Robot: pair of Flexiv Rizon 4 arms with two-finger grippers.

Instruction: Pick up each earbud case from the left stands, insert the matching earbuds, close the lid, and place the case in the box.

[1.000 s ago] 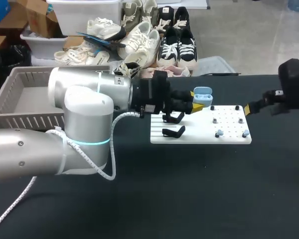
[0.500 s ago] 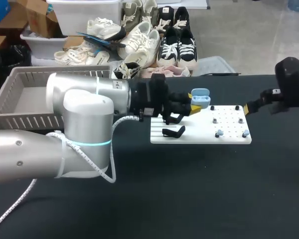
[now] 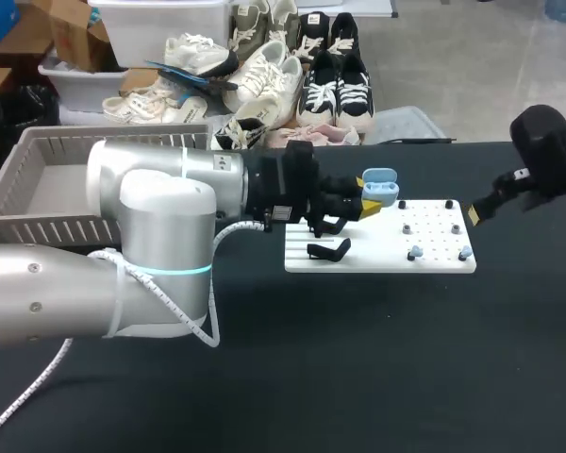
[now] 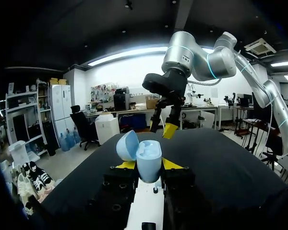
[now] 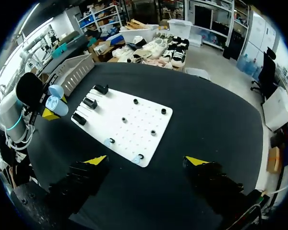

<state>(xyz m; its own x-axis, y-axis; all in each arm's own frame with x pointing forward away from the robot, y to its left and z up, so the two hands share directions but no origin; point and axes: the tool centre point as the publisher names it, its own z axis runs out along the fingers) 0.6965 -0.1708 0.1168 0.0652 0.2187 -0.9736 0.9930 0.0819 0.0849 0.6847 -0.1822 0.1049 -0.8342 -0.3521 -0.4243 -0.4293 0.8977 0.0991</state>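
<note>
Left gripper [image 3: 368,195] clamped on open blue case [image 3: 381,185], head view centre, by white board [image 3: 434,257]; right gripper [image 5: 147,160] fingers apart, head view's right edge

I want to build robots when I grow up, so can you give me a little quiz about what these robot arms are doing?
1. True or false: the right gripper is open and holds nothing.
2. Pick one: the blue case in the left gripper has its lid A) open, B) shut, C) missing.
3. Fill the gap: the two small blue earbuds sit on the white ____.

Key
1. True.
2. A.
3. board.
</note>
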